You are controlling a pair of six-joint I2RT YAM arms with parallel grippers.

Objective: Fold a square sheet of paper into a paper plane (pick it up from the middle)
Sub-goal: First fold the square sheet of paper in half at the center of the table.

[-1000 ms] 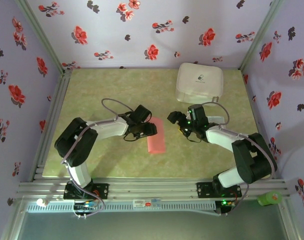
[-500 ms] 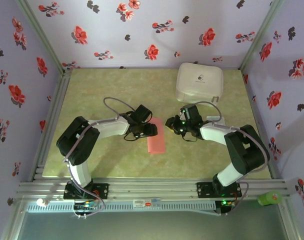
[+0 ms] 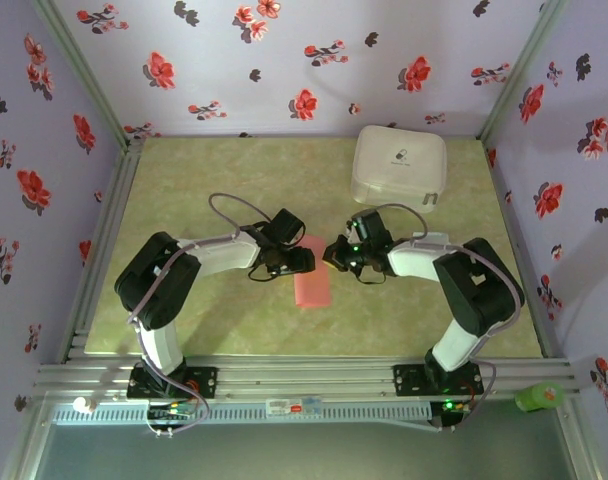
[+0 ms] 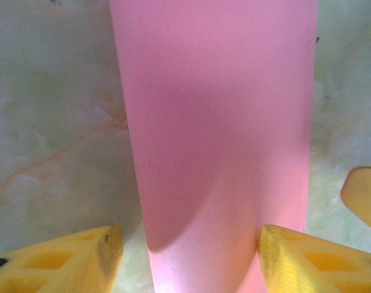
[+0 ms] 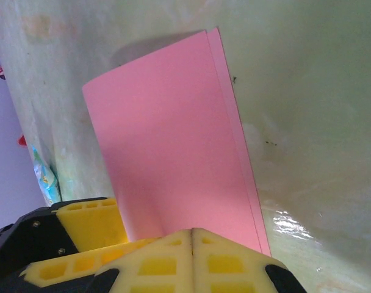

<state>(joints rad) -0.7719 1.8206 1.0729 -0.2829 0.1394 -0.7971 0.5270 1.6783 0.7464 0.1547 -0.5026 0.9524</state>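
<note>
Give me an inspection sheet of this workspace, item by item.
Surface: green marbled tabletop, no spills seen.
Job's things: pink paper, folded in half, lying flat.
Clutter: white case, far right.
Tools: left tool open, fingers astride the paper; right tool shut at the paper's edge.
Cables: a grey cable loops over each arm.
Surroundings: floral walls; metal rail in front.
</note>
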